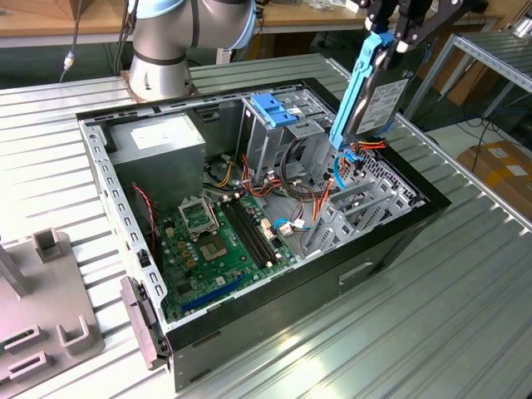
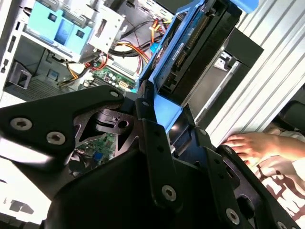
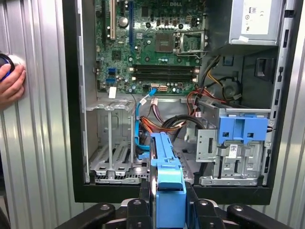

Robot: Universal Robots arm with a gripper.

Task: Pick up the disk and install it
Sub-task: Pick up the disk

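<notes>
Ribbed metal counter (image 1: 465,274) carries an open computer case (image 1: 316,291). Your hand (image 1: 389,43) pinches the disk (image 1: 381,104) by its upper end and holds it nearly upright, blue bracket edge (image 1: 353,83) showing, raised over the case's side on the exterior view's right, near the grey slotted bay (image 1: 353,212).

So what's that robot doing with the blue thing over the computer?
The robot's gripper is shut on the disk, a hard drive with a blue bracket. It holds the disk up on edge above the open computer case. The disk hangs over the grey metal drive bay at the exterior view's right end of the case and is not in the bay yet. In the second wrist view, a person's hand rests on the metal table beside the case.
</notes>
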